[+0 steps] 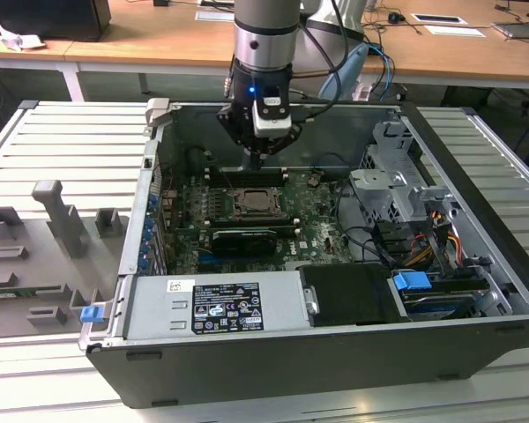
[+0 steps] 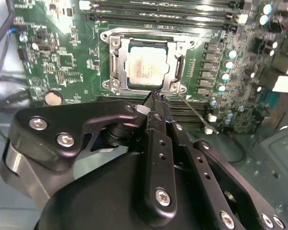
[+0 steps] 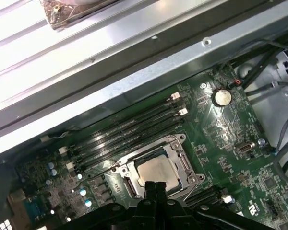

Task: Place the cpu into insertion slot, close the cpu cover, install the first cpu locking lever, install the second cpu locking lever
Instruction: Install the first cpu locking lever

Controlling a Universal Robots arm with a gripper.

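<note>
The cpu (image 2: 146, 64) (image 3: 157, 171), a silver-grey square, lies flat in the insertion slot (image 1: 254, 204) on the green board. The cpu cover (image 2: 116, 62) (image 3: 183, 165) lies down around it as a silver frame. A thin locking lever (image 2: 198, 114) (image 3: 98, 173) sticks out from a socket corner, away from the frame. My gripper (image 1: 257, 167) (image 2: 156, 96) (image 3: 153, 184) hangs just above the socket's edge, fingers shut together into one narrow tip, holding nothing.
Long black memory slots (image 2: 173, 17) (image 3: 129, 132) run beside the socket. A black card (image 1: 242, 240), a grey power supply box (image 1: 216, 304), a drive cage (image 1: 388, 185) and cables (image 1: 423, 238) crowd the case. Grey fixtures (image 1: 57, 220) stand at the exterior view's left.
</note>
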